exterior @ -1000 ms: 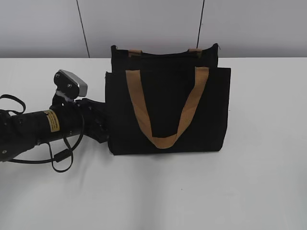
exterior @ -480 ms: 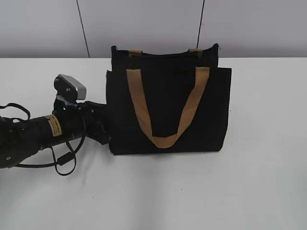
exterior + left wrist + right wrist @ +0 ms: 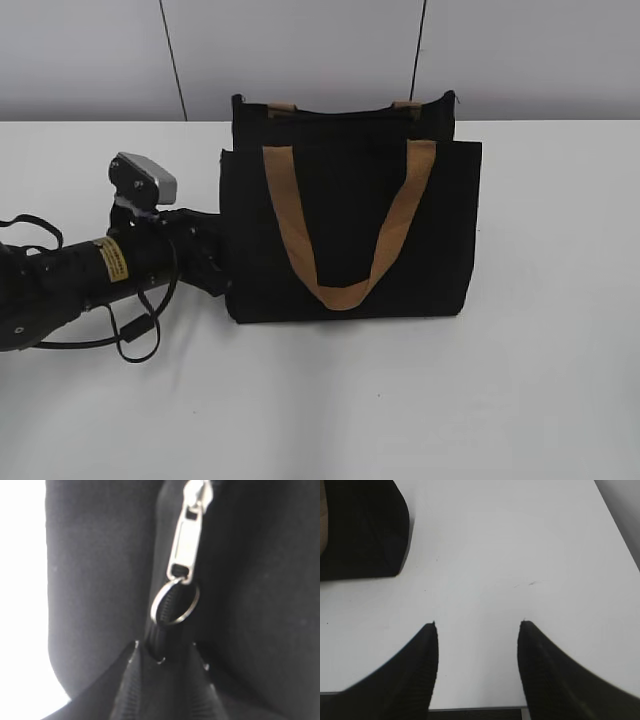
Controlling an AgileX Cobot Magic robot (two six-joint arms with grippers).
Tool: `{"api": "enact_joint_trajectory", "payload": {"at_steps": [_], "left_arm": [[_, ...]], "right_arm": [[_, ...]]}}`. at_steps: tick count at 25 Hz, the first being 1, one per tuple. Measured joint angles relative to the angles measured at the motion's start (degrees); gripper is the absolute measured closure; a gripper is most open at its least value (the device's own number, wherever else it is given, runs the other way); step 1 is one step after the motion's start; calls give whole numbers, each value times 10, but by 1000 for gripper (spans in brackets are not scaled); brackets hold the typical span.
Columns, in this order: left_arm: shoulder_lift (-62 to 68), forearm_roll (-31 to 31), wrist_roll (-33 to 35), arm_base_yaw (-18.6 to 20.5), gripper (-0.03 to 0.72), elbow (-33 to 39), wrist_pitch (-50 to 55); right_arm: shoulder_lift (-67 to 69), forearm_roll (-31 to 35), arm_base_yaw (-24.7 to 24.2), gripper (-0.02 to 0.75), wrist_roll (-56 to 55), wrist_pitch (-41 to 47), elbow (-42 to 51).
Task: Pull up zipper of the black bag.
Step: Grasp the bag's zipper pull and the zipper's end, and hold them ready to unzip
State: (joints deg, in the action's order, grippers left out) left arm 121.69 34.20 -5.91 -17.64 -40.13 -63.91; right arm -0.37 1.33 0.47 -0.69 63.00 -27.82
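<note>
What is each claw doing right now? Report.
Left claw: fingertips close together at the zipper of the black bag; grip cannot be told.
Right claw: open, empty.

Only a yellow label [image 3: 110, 257] on the left arm [image 3: 70, 280], print too small to read.

Even, diffuse light fills the exterior view, where the white table [image 3: 480, 400] reads bright and the black bag [image 3: 350, 230] throws only a faint, soft shadow along its lower edge; its fabric is so dark that little detail survives. In the left wrist view, the table at far left is blown out to pure white, while the zipper [image 3: 184, 555] and its ring catch pale highlights and appear slightly soft. In the right wrist view, the right gripper [image 3: 478, 670] sits blurred and near-silhouetted against a bright tabletop, the bag's corner equally featureless.
</note>
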Motion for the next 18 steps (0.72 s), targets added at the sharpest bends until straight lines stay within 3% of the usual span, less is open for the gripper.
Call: {"api": "enact_joint_trajectory", "payload": {"at_steps": [8,14,18], "left_arm": [[0,-29,-4,0,674,0,-5],[-21,-33,-8,0,680,0,12],[-73,-31,-8,0,680,0,88]], "right_arm": [[0,0,0,337,0,0,0],[0,0,0,337,0,0,0],[0,0,0,337,0,0,0]]}}
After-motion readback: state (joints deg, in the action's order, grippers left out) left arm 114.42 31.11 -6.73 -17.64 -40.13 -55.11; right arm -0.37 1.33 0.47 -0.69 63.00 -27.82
